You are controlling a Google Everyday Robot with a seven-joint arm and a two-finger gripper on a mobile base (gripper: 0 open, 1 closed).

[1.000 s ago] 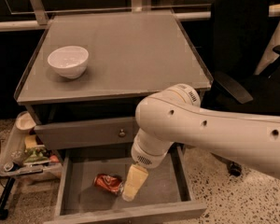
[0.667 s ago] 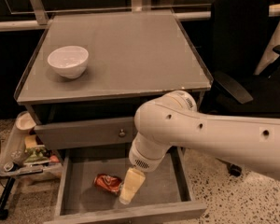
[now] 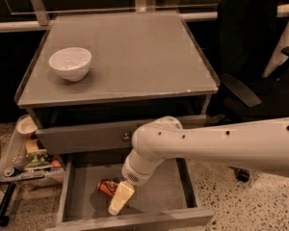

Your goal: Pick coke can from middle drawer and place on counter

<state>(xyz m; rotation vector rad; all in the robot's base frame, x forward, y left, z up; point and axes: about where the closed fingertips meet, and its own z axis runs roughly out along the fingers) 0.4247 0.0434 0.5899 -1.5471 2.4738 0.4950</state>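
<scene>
The coke can (image 3: 105, 186) lies on its side on the floor of the open middle drawer (image 3: 168, 189), left of centre. My gripper (image 3: 119, 199) hangs down into the drawer from the white arm (image 3: 216, 143). It sits just right of the can, touching or nearly touching it, and hides the can's right end. The counter (image 3: 135, 52) is above, flat and grey.
A white bowl (image 3: 70, 63) stands on the counter's left side. A closed drawer front with a round knob (image 3: 126, 136) is above the open drawer. A black office chair (image 3: 260, 61) is at the right. A cluttered cart (image 3: 26, 153) is at the left.
My arm has dropped lower and swung left, bringing the gripper down beside the can. The can has not moved.
</scene>
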